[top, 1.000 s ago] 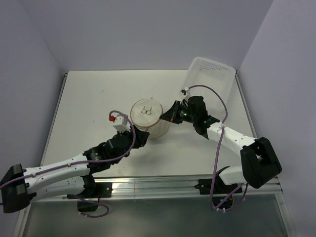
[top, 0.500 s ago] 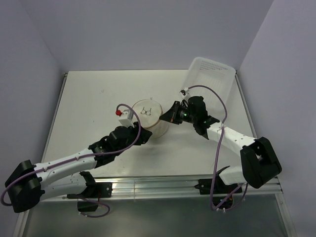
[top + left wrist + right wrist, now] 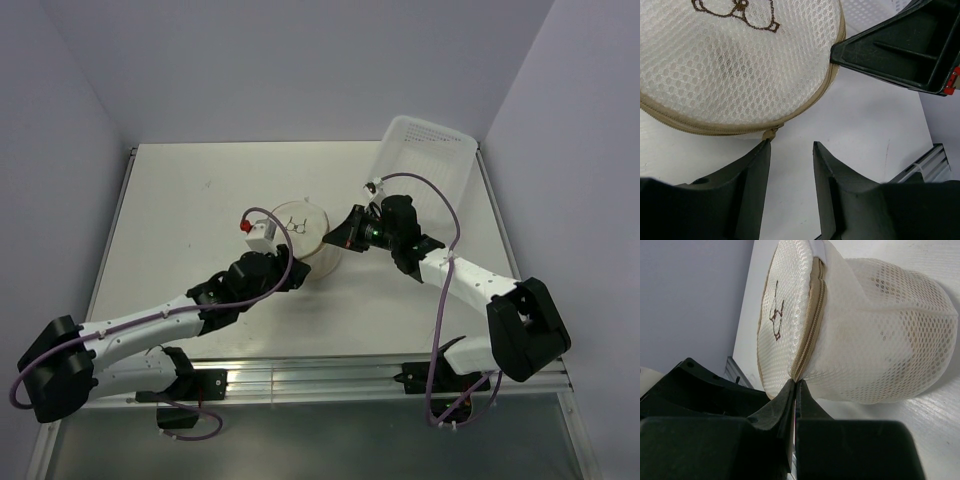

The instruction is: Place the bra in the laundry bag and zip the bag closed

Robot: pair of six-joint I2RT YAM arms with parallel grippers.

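Our right gripper [image 3: 794,383], clamped tight, pinches the zipper seam [image 3: 812,315] of the laundry bag [image 3: 880,330], while our left gripper [image 3: 790,147] hangs spread apart just short of the zipper pull [image 3: 772,132], the bag sitting mid-way across the table [image 3: 170,220].

Our right claw [image 3: 794,382], tips tight together on the bag's [image 3: 880,330] brown zip seam, white surface [image 3: 935,440] underneath.
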